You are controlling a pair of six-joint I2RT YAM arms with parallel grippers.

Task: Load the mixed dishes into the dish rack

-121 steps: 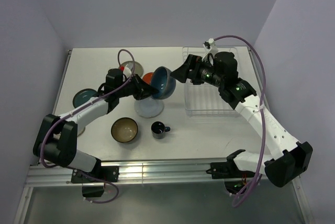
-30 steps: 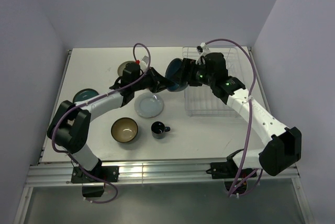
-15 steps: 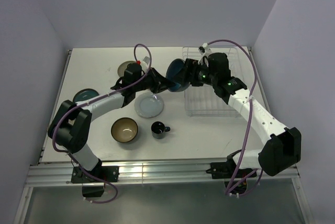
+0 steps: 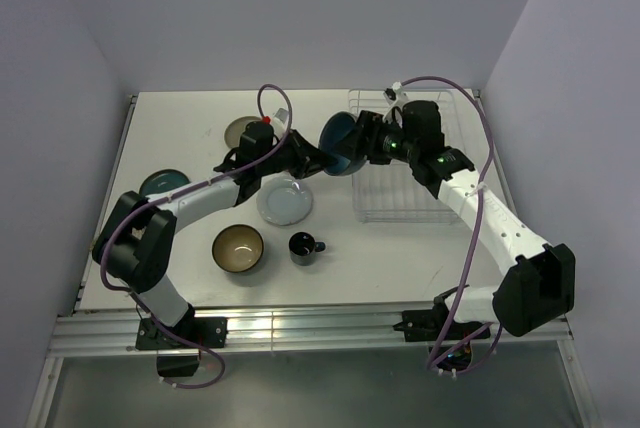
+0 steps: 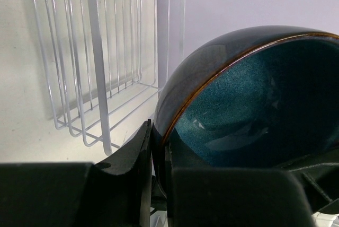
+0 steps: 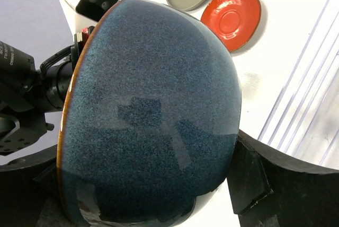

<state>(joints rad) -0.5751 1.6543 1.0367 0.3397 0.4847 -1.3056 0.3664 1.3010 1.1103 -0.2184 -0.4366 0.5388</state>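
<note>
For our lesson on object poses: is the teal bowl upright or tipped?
Tipped on its side: the bowl has its rim near vertical, pinched by the left gripper.

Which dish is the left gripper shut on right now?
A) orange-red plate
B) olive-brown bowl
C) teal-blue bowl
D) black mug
C: the left wrist view shows the left gripper pinched on the rim of the teal-blue bowl, next to the dish rack.
</note>
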